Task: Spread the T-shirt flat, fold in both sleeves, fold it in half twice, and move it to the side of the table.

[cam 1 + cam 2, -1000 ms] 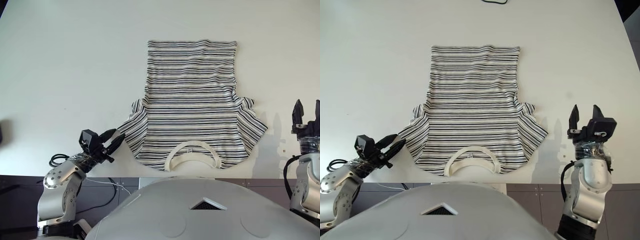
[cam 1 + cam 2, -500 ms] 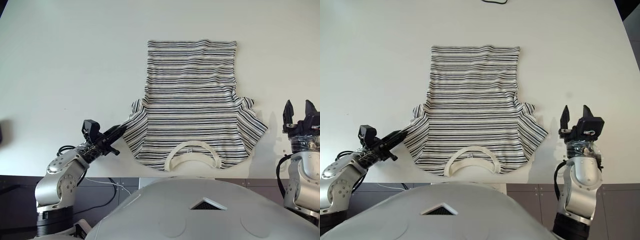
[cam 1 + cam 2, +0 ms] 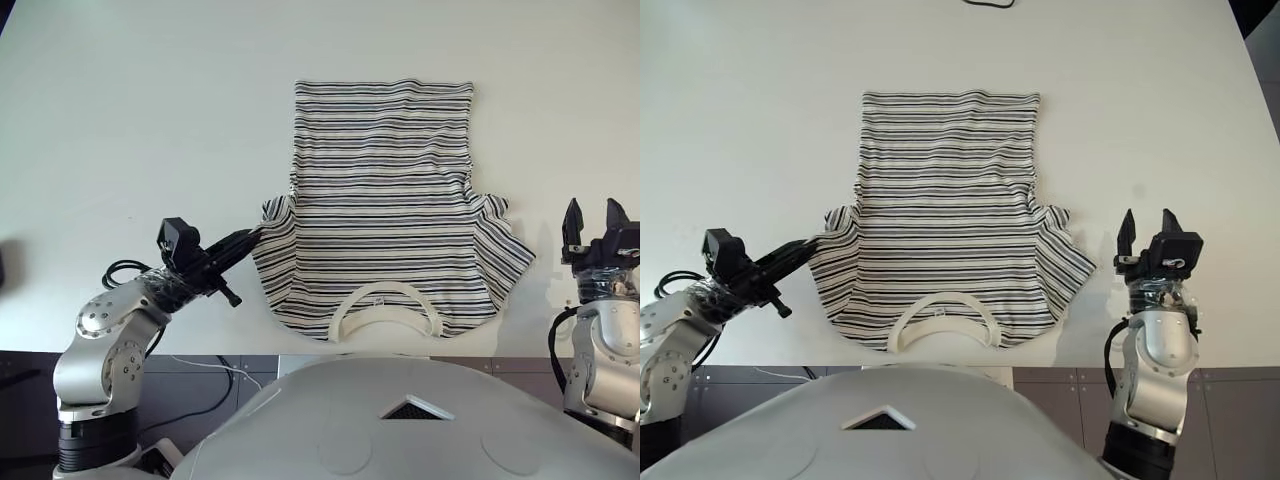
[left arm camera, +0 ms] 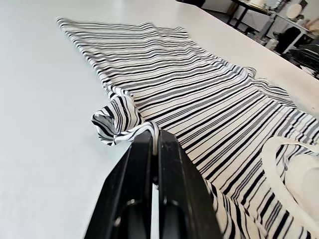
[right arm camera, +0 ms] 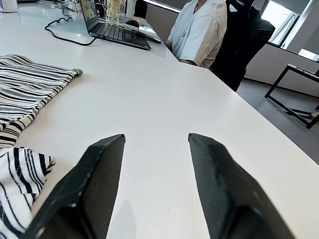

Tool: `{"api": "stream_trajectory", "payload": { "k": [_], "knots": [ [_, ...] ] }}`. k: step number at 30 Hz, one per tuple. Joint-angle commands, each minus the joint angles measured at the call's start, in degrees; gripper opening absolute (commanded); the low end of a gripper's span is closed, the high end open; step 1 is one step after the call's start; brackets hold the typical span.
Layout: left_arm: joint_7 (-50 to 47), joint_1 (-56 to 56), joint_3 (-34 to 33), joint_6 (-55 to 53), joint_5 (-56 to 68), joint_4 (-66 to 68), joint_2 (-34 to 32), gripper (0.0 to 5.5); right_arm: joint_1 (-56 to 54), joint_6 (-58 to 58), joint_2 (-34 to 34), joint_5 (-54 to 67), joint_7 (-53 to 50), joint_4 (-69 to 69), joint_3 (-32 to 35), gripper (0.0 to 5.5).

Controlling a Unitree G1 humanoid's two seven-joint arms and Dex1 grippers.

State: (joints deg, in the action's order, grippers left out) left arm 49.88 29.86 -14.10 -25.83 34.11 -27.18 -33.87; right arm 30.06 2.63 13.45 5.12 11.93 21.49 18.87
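Note:
A black-and-white striped T-shirt (image 3: 385, 190) lies spread on the white table (image 3: 150, 120), white collar (image 3: 385, 308) toward me, hem at the far side. Both sleeves stick out near the front. My left gripper (image 3: 258, 234) is shut on the edge of the left sleeve (image 4: 117, 119), pinching a fold of striped cloth between its black fingers (image 4: 149, 164). My right gripper (image 3: 1148, 232) stands open above bare table, a short way right of the right sleeve (image 3: 1065, 255), fingers pointing up and away. Its two black fingers (image 5: 104, 169) hold nothing.
A black cable (image 3: 988, 3) lies at the far table edge. A laptop (image 5: 117, 30) and a seated person are beyond the shirt's far end. Bare table stretches to the left and right of the shirt.
My left gripper moved forward and right to the left sleeve and shut on its edge, lifting the cloth a little. My right gripper drifted slightly left and toward me, still open.

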Motion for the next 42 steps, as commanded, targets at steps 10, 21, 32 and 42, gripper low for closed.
{"api": "stream_trajectory", "payload": {
  "k": [10, 21, 32, 42],
  "knots": [
    [0.5, -12.1, 13.7, -4.7, -4.6, -8.1, -7.5, 0.13, -0.8, -0.4, -1.6, -1.3, -1.6, -1.2, -2.8, 2.33],
    [3.9, -16.5, 22.9, 3.5, -14.5, -2.0, -9.3, 0.84, -0.7, -0.4, -1.6, -1.6, -1.8, -1.4, -3.3, 2.33],
    [-1.3, -3.4, 18.7, 13.3, -18.7, -0.5, -7.8, 0.84, 16.7, 9.3, 0.4, 15.9, 8.1, 10.7, 3.1, 2.33],
    [-1.5, -4.6, 21.4, 18.5, -22.7, 3.0, -6.1, 0.84, 13.6, 22.8, -0.9, 25.3, 8.1, 5.7, 0.6, 2.33]
  ]
}}
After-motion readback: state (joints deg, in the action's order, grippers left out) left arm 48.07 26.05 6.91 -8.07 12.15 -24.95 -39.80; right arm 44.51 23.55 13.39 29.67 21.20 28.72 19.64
